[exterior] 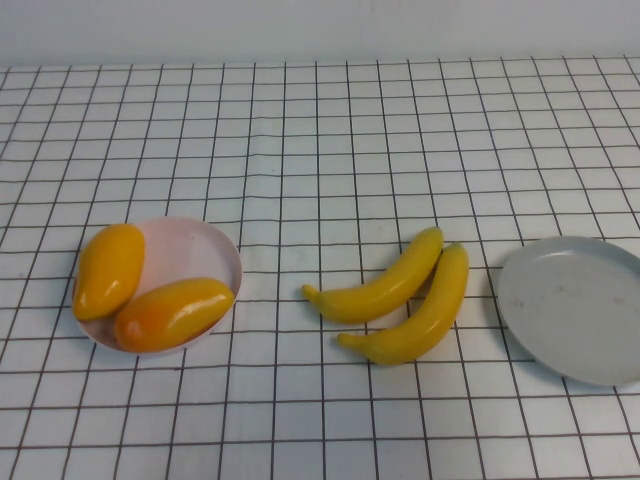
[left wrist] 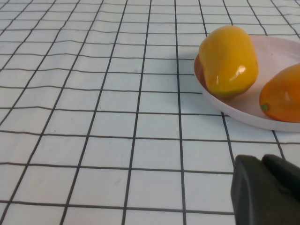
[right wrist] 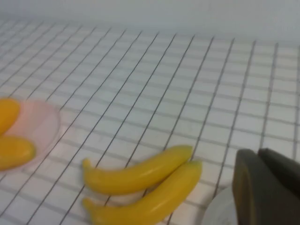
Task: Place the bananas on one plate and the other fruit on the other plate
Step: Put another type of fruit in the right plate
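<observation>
Two orange-yellow mango-like fruits [exterior: 108,270] [exterior: 173,313] lie on the pale pink plate [exterior: 185,248] at the left. Two bright yellow bananas [exterior: 385,288] [exterior: 425,315] lie side by side on the tablecloth, right of centre. The pale grey plate [exterior: 580,305] sits bare at the right edge. Neither gripper shows in the high view. My left gripper [left wrist: 261,161] is shut and empty, low over the cloth near the pink plate [left wrist: 276,51] and a mango [left wrist: 228,61]. My right gripper [right wrist: 258,153] is shut and empty, high above the table.
A white cloth with a black grid [exterior: 320,150] covers the whole table. A pale wall runs along the far edge. Open cloth lies between the pink plate and the bananas and across the back half.
</observation>
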Controlling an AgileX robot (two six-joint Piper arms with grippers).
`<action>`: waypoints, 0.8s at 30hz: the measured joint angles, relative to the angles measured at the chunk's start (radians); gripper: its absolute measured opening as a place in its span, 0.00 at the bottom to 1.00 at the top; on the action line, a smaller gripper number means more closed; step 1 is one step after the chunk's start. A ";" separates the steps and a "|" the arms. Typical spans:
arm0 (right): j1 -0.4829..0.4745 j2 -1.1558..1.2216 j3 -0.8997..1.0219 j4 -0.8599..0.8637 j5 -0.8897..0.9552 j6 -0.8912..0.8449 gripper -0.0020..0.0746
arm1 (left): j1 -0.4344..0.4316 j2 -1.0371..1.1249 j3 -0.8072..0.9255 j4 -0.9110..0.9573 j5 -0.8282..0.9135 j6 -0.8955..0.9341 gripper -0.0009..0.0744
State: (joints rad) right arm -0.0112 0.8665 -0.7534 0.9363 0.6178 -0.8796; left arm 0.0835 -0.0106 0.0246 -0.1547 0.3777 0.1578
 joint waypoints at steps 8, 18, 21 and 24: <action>0.104 0.367 -0.393 -0.482 0.415 0.359 0.01 | 0.000 0.000 0.000 0.000 0.000 0.000 0.01; 0.419 0.700 -0.632 -0.824 0.562 0.549 0.02 | 0.000 0.000 0.000 0.000 0.000 0.000 0.01; 0.424 0.799 -0.677 -0.830 0.560 0.635 0.13 | 0.000 0.000 0.000 0.000 0.000 0.000 0.01; 0.424 0.883 -0.716 -0.834 0.536 0.747 0.34 | 0.000 0.000 0.000 0.000 0.000 0.000 0.01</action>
State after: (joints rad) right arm 0.4124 1.7496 -1.4696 0.1019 1.1536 -0.1328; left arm 0.0835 -0.0106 0.0246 -0.1547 0.3777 0.1578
